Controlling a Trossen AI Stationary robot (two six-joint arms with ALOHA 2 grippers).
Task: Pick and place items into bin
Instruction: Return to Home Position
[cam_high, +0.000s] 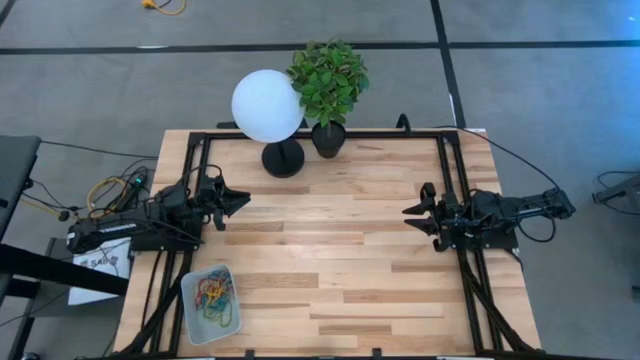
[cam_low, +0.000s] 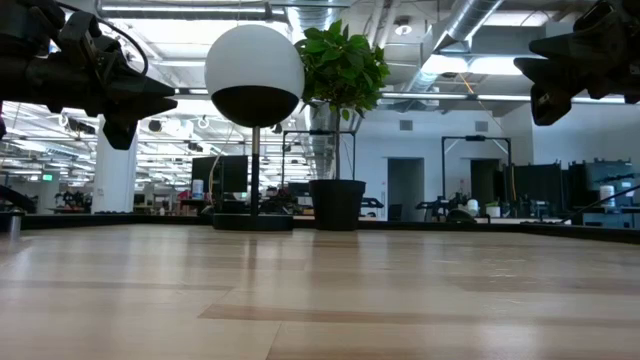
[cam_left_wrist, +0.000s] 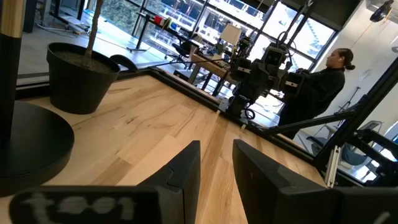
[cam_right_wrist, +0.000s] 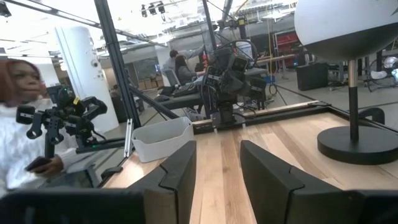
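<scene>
The bin (cam_high: 211, 303) is a pale translucent tray at the table's near-left corner; in the high view it holds a heap of coloured rubber bands (cam_high: 214, 294). The right wrist view shows the bin's wall (cam_right_wrist: 163, 138) at the table edge. My left gripper (cam_high: 243, 203) hovers at the left side of the table, well above the wood and beyond the bin, its fingers (cam_left_wrist: 216, 171) open with nothing between them. My right gripper (cam_high: 410, 216) waits at the right side, raised, fingers (cam_right_wrist: 217, 174) open and empty. No loose bands show on the tabletop.
A white globe lamp (cam_high: 268, 106) on a black base (cam_high: 283, 158) and a potted plant (cam_high: 328, 80) stand at the table's far edge. Black rails (cam_high: 455, 160) frame the table. People (cam_left_wrist: 323, 81) stand in the room beyond it. Bare wood (cam_high: 330, 250) lies between the arms.
</scene>
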